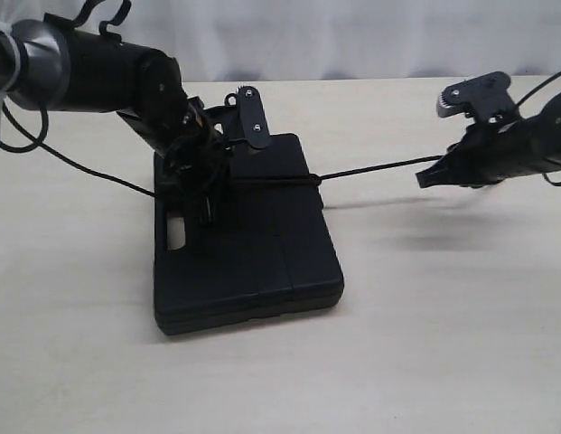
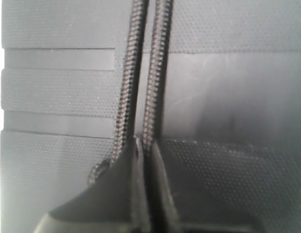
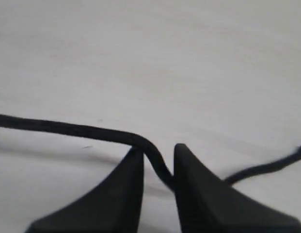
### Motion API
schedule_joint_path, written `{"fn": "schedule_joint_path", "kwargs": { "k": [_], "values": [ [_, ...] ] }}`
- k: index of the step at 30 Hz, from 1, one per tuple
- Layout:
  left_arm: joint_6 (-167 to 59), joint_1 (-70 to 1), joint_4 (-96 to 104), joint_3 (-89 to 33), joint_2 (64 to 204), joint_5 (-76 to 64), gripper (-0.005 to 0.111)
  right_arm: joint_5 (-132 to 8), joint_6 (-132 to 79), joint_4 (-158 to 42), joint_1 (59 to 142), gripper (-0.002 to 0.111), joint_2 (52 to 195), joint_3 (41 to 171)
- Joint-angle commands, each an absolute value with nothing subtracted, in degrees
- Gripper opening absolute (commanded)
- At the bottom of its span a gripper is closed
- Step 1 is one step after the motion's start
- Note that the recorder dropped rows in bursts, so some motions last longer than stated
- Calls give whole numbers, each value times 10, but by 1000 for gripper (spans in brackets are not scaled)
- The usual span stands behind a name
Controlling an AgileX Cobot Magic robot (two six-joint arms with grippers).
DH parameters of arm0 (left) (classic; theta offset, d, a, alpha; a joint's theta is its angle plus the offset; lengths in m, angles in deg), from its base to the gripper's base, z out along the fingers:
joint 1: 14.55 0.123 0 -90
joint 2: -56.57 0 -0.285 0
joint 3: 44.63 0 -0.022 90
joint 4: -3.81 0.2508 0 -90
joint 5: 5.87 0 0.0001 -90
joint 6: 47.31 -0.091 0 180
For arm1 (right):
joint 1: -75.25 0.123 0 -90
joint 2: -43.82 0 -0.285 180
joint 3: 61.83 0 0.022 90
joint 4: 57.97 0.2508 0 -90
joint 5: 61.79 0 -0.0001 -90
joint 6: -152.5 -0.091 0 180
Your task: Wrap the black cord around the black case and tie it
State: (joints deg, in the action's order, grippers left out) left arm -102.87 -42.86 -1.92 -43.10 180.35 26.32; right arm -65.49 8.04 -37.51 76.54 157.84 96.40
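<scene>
Because the black case lies flat on the desk with its handle slot toward my left arm, it makes a steady bed for the wrap. The black cord crosses the case's lid near its far end. Off the case's right edge it runs in a nearly straight line above the desk to my right gripper.

On the case itself, my left gripper is pressed down onto the lid beside the slot, jaws closed on the cord. Two braided strands lie side by side on the textured lid and only the right one vanishes between the tips. I judge that grip to be the anchor, pinning that strand so the turn around the case cannot slacken while the other end is worked.

Well to the right of the case, my right jaws stand a little apart, the gap wider than the cord. The strand bends down through the gap against one inner face, and a short tail trails out on the side away from the case. Nothing there looks clamped, so the line could go slack. Whether a knot sits at the case's right edge, I cannot tell. To my eye the wrap is on and the tie unfinished.
</scene>
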Motion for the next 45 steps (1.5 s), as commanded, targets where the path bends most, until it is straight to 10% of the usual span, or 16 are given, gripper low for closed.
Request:
{"fn": "schedule_joint_path", "kwargs": {
  "k": [1,10,14,17,21,26,32,45],
  "values": [
    [-1025,-411,29,-418,1817,326,0,-636,76,-375,743,50,1583,966],
    [-1009,-412,-10,-418,1796,266,2,-649,11,-375,706,53,1603,968],
    [-1014,-412,-48,-418,1756,272,33,-680,-8,-375,706,52,1562,968],
    [-972,-412,-49,-418,1715,284,42,-706,-14,-375,707,27,1541,968],
    [-934,-412,-54,-418,1659,321,41,-712,-14,-375,707,4,1539,968],
    [-936,-412,-130,-418,1643,335,39,-712,-14,-375,707,4,1539,968],
    [-901,-412,-152,-416,1641,343,0,-712,-14,-375,707,4,1538,968],
    [-886,-411,-194,-123,1304,0,0,-634,-9,-364,820,4,1385,890]
  ]
}}
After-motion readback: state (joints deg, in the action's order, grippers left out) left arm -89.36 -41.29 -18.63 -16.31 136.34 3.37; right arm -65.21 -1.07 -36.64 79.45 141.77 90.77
